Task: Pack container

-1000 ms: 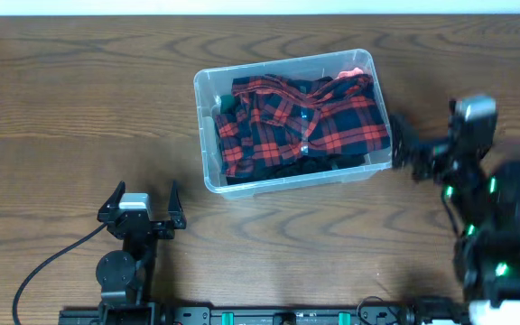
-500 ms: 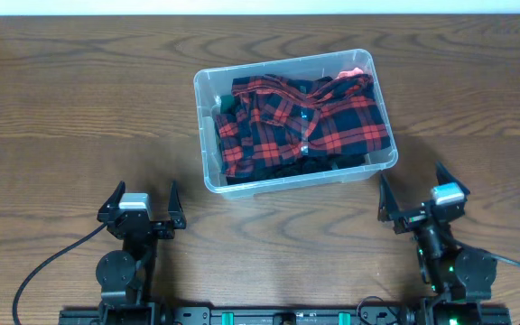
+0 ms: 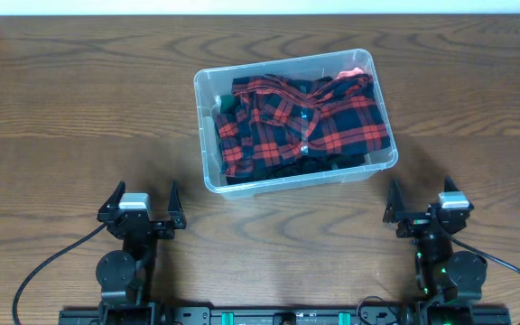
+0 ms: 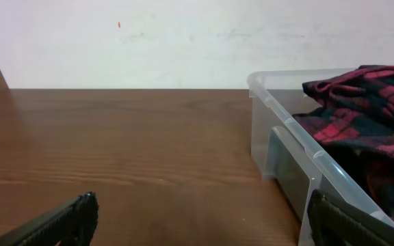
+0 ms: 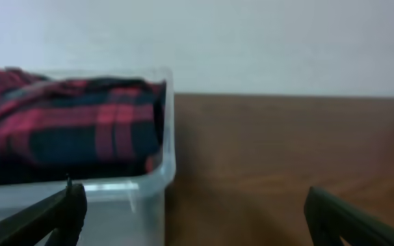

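The clear plastic container point(image 3: 204, 135) stands at the table's middle back, tilted a little. A red and black plaid shirt point(image 3: 305, 122) lies crumpled inside it, rising to the rim. The container also shows in the left wrist view point(image 4: 289, 147) and the right wrist view point(image 5: 152, 174), with the shirt in both point(image 4: 361, 116) point(image 5: 67, 130). My left gripper point(image 3: 142, 206) is open and empty near the front left. My right gripper point(image 3: 418, 204) is open and empty near the front right, in front of the container's right corner.
The wooden table point(image 3: 79, 99) stretches bare to the left and right of the container. A white wall point(image 4: 149, 41) stands behind the table. Black cables point(image 3: 39, 266) run from the grippers out toward the front corners.
My right arm has pulled back from beside the container's right side to its base at the front right. The left arm, container and shirt have not moved.
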Motion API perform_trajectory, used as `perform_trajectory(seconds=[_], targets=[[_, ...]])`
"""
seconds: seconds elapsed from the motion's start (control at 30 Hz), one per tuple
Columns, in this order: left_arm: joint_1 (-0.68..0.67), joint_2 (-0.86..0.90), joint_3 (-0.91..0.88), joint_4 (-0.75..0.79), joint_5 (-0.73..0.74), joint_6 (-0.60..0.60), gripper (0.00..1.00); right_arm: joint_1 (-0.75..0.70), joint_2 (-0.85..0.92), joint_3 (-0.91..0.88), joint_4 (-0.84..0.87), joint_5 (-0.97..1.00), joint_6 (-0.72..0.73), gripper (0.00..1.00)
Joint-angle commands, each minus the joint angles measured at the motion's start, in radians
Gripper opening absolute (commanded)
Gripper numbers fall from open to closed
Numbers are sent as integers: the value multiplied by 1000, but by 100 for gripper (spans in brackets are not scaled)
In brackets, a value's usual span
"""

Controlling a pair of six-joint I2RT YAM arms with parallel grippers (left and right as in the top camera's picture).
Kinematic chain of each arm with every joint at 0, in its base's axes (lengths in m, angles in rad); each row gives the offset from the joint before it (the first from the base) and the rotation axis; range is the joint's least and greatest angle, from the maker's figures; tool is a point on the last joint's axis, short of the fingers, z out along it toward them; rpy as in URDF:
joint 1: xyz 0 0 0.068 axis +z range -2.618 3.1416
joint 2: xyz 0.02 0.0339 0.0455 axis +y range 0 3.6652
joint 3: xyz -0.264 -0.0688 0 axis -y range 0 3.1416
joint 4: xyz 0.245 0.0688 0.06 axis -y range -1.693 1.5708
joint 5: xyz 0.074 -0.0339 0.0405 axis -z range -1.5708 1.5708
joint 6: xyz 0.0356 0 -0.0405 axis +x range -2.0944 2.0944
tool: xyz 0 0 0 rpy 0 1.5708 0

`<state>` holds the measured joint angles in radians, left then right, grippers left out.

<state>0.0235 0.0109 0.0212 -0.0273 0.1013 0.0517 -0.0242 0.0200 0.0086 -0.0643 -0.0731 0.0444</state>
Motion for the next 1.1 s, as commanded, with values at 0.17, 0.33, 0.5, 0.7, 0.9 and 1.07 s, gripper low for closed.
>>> perform_trajectory(seconds=[0.17, 0.33, 0.5, 0.7, 0.9, 1.07], targets=[[3, -5, -17, -34, 15, -5, 98, -29, -15, -3, -6, 21, 3, 99], [3, -5, -17, -34, 15, -5, 98, -48, -15, -3, -6, 21, 3, 99], [3, -5, -17, -34, 15, -5, 98, -48, -14, -3, -6, 21, 3, 99], [3, -5, -17, -34, 15, -5, 98, -48, -14, -3, -6, 21, 3, 99], [3, -5, -17, -34, 15, -5, 98, -48, -14, -3, -6, 21, 3, 99], [3, -5, -17, -34, 15, -5, 98, -48, -14, -3, -6, 21, 3, 99]])
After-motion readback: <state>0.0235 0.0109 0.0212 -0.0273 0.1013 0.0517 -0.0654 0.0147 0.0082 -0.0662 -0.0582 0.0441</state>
